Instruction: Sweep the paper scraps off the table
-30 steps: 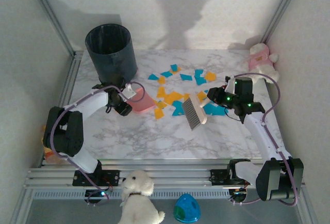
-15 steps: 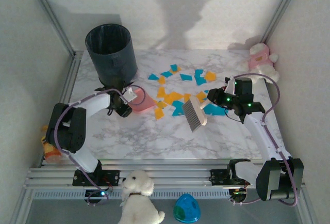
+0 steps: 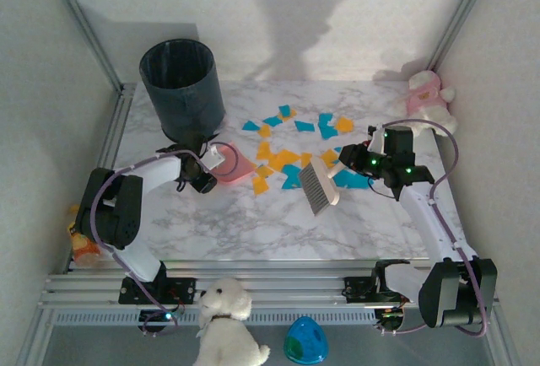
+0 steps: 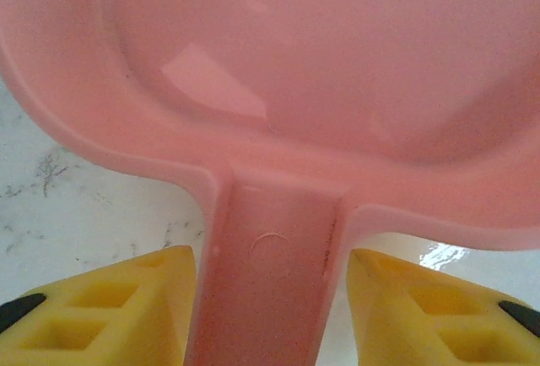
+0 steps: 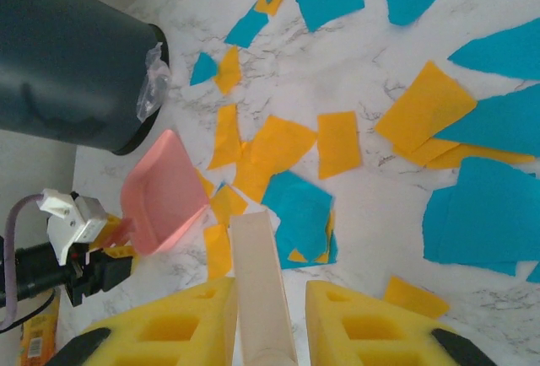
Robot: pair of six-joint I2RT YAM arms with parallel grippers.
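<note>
A dark round bin (image 3: 181,83) with a clear liner is being seen at the far left of the table (image 3: 236,223), and a pink dustpan (image 3: 234,166) is lying just in front of it. A pink plush toy (image 3: 429,96) is sitting at the far right corner. A white plush dog (image 3: 224,320) and a blue egg-shaped thing (image 3: 305,341) are lying below the near rail.

The dustpan's handle is being closed on by the left gripper (image 4: 270,298), with both yellow fingers (image 4: 126,307) not yet pressed against its sides. The cream handle of a brush (image 3: 316,185) is being gripped by the right gripper (image 5: 268,315), whose jaws are closed onto it, and the bristle head is being held tilted over the table's middle.

The paper scraps (image 3: 291,142), orange and blue, are lying scattered across the far middle and right of the table, between the 2 grippers. Several are lying just beside the dustpan's open edge, and others are spread ahead of the right jaws, around the brush.

Print is being shown on an orange pack (image 5: 38,341) at the table's left edge, but it is too small to be read.
</note>
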